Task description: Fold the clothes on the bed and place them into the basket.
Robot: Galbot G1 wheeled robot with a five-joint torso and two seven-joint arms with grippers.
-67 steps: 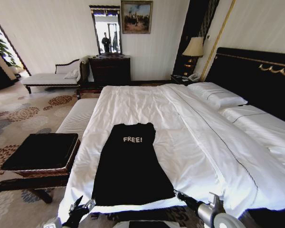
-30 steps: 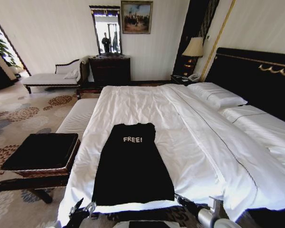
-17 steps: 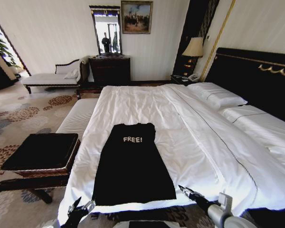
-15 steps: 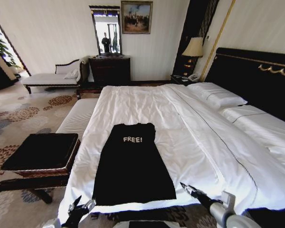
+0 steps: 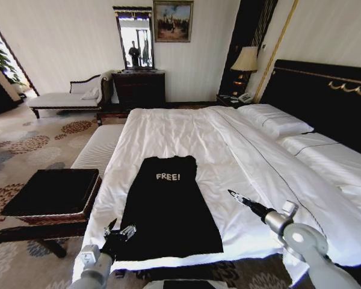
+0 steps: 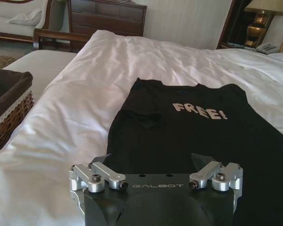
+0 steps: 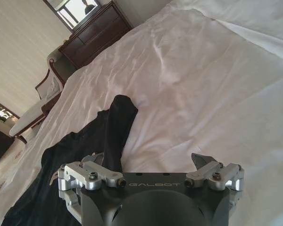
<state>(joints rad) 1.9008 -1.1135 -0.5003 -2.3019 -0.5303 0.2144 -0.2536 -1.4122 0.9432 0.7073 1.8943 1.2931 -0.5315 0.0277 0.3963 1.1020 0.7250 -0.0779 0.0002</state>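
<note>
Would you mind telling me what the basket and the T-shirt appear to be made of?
The basket looks like brown woven wicker, its side showing plaited strands, with dark fabric lining over the rim. The T-shirt looks like soft matte knit, probably cotton; it lies limp with shallow wrinkles.

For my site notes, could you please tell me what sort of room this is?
Probably a hotel-style bedroom: a large bed with white bedding and a tall black headboard, a bedside lamp, and a dresser with a mirror against the far wall.
</note>
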